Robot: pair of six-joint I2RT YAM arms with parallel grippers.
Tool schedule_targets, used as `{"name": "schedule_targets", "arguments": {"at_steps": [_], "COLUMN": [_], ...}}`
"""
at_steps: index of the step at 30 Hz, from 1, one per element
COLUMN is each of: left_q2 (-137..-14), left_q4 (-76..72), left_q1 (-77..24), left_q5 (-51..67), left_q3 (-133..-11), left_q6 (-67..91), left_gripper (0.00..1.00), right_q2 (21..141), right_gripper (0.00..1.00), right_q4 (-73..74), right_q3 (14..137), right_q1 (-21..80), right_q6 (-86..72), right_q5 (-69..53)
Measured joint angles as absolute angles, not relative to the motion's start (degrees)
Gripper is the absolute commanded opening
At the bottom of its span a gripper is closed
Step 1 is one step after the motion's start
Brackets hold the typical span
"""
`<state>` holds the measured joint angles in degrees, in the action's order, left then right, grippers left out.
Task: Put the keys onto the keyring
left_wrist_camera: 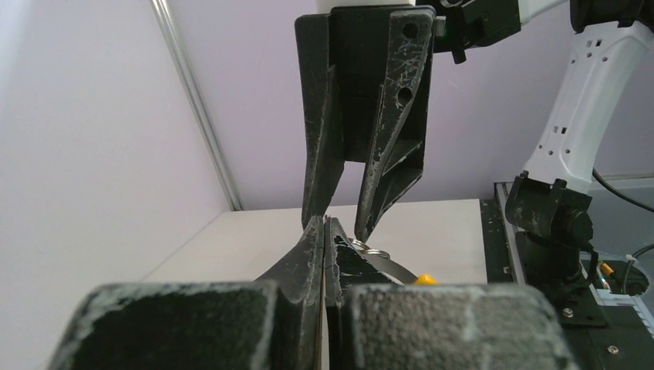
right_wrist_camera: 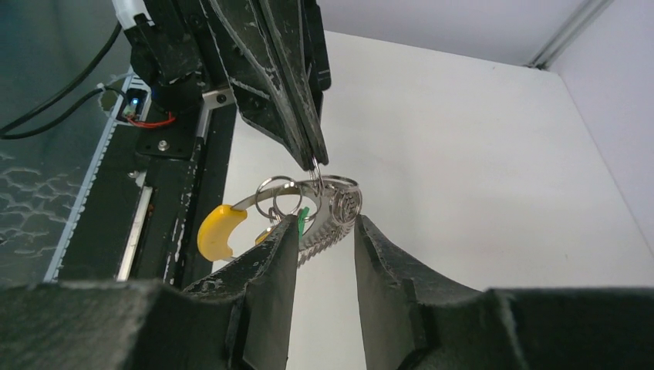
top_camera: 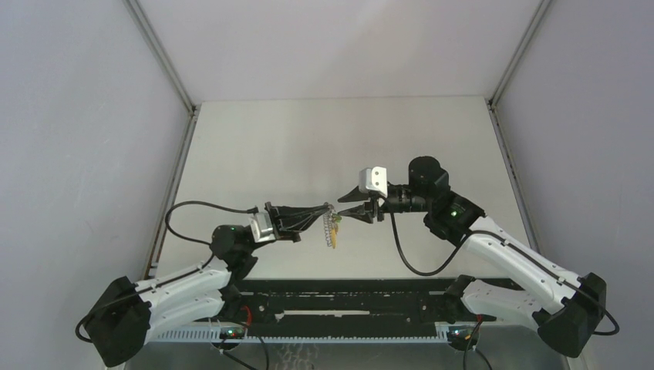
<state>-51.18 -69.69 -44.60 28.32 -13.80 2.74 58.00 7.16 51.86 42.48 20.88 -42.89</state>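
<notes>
My left gripper (top_camera: pixel 327 211) is shut on the top of the keyring (top_camera: pixel 333 227) and holds it in the air above the table. In the right wrist view the keyring (right_wrist_camera: pixel 341 213) is a beaded grey ring hanging from the left fingertips (right_wrist_camera: pixel 315 158). Small split rings, a yellow-headed key (right_wrist_camera: pixel 220 231) and a green-headed key (right_wrist_camera: pixel 303 216) hang with it. My right gripper (right_wrist_camera: pixel 324 227) is open, its fingertips just short of the ring's upper part. In the left wrist view the left gripper (left_wrist_camera: pixel 325 223) is shut, with a steel blade (left_wrist_camera: pixel 401 269) and a yellow tip (left_wrist_camera: pixel 423 279) showing beside it.
The white table (top_camera: pixel 308 146) runs back to grey side walls with metal corner posts. A black rail (top_camera: pixel 347 304) with the arm bases lies along the near edge. A black cable (top_camera: pixel 405 258) loops under the right arm.
</notes>
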Motion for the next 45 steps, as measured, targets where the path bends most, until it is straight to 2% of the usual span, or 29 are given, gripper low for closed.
{"name": "schedule_targets", "arguments": {"at_steps": [14,21,30,38,41,45], "left_q2": [-52.9,-53.7,-54.1,-55.3,-55.5,-55.5], "left_q4": [-71.8,-72.1,-72.6,-73.0,-73.0,-73.0], "left_q1": [-44.6,-44.6,-44.6,-44.6,-44.6,-44.6], "left_q5": [30.8,32.0,32.2,32.8,33.0,33.2], "left_q3": [-13.8,-13.8,-13.8,-13.8,-13.8,-13.8], "left_q6": [4.0,4.1,4.6,4.6,4.6,4.6], "left_gripper": [0.0,0.0,0.0,0.0,0.0,0.0], "right_q2": [59.7,59.8,59.8,59.8,59.8,59.8], "right_gripper": [0.23,0.23,0.08,0.08,0.0,0.0], "right_q4": [5.6,5.6,5.6,5.8,5.8,6.4], "right_q3": [51.9,51.9,51.9,51.9,51.9,52.1], "right_q1": [42.4,42.3,42.0,42.0,41.9,41.8], "right_q6": [19.9,19.9,19.3,19.3,19.2,19.3], "right_q5": [-46.8,-47.5,-48.5,-49.2,-49.4,-49.7]}}
